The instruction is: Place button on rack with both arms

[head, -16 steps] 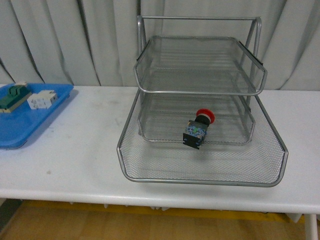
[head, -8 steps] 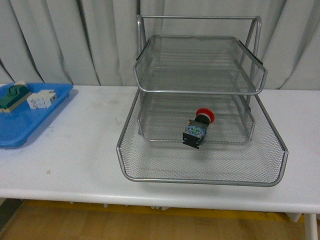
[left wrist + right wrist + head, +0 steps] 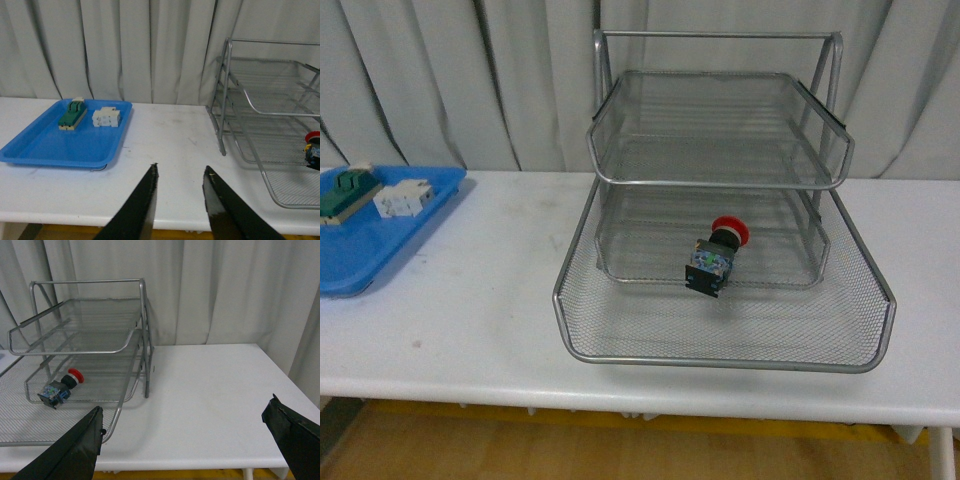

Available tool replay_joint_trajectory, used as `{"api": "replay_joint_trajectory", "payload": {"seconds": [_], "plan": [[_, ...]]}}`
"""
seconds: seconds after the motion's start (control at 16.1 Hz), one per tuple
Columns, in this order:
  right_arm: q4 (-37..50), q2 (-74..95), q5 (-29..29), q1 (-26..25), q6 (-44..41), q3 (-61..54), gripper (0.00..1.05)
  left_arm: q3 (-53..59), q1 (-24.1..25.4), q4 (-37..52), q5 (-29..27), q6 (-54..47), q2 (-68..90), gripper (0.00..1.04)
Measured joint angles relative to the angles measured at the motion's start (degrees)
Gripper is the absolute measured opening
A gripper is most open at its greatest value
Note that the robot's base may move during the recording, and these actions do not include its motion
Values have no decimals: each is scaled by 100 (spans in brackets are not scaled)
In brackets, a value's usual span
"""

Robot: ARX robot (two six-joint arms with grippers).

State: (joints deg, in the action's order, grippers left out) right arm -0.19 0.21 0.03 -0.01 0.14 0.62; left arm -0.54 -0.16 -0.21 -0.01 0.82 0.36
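The button (image 3: 718, 258), red cap on a black-and-blue body, lies tilted on the lowest tier of the silver wire rack (image 3: 725, 345), near the middle tier's front edge. It also shows as the button (image 3: 61, 387) in the right wrist view and, at the picture's edge, as the button (image 3: 313, 148) in the left wrist view. My left gripper (image 3: 180, 170) is open over the bare table, well short of the rack (image 3: 260, 117). My right gripper (image 3: 186, 412) is wide open over the table beside the rack (image 3: 80, 350), holding nothing. Neither arm shows in the front view.
A flat blue tray (image 3: 380, 240) sits at the table's left, holding a green switch block (image 3: 342, 192) and a white block (image 3: 404, 200). The same tray (image 3: 55, 145) shows in the left wrist view. Grey curtains hang behind. The table's front edge (image 3: 640, 395) is close.
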Motion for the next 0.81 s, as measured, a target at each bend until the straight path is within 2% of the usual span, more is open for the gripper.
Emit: {"api": "replay_joint_trajectory", "payload": {"seconds": [0.25, 0.31, 0.37, 0.5, 0.62, 0.75, 0.81], "plan": [[0, 0, 0, 0, 0, 0, 98, 0, 0, 0, 0, -2, 0, 79], [-188, 160, 181, 48, 48, 63, 98, 0, 0, 0, 0, 0, 0, 91], [317, 918, 269, 31, 168, 142, 98, 0, 0, 0, 0, -7, 0, 100], [1917, 2959, 284, 153, 531, 562, 98, 0, 0, 0, 2, -4, 0, 98], [3010, 4968, 278, 577, 774, 1436, 98, 0, 0, 0, 0, -4, 0, 98], [2793, 6800, 323, 970, 951, 2527, 98, 0, 0, 0, 0, -4, 0, 98], [2579, 7639, 472, 1266, 927, 3034, 92, 0, 0, 0, 0, -4, 0, 98]]}}
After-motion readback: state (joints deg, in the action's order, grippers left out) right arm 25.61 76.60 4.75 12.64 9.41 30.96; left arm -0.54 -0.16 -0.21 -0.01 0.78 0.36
